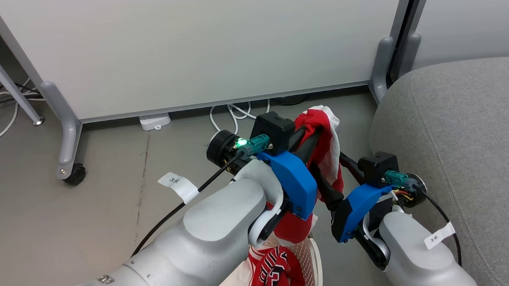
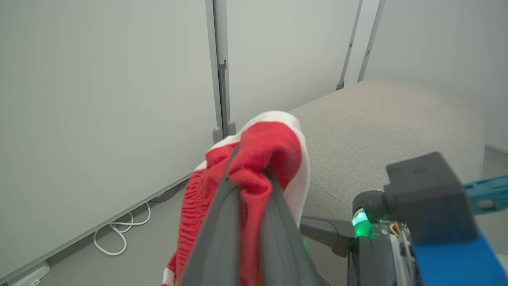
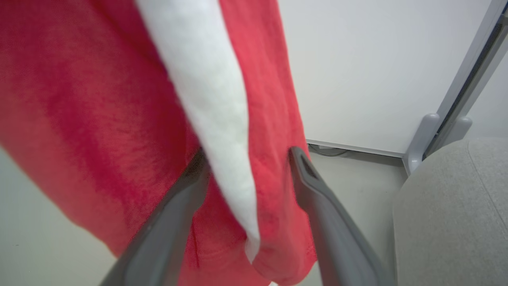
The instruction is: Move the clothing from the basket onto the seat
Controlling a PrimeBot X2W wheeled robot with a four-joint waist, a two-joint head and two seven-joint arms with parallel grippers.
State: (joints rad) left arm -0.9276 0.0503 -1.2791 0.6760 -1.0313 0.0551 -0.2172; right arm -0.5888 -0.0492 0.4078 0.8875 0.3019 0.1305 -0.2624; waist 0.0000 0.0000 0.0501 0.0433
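My left gripper is shut on a red garment with white band trim, holding it up in the air beside the seat. The left wrist view has the cloth bunched between the closed fingers. My right gripper stands open, one finger on each side of the hanging garment; from the head it shows just right of the cloth. Below my arms is the cream basket with a red jersey in it.
A white partition panel on wheeled feet stands behind, with white cables and a power strip on the grey floor under it. The grey seat fills the right side.
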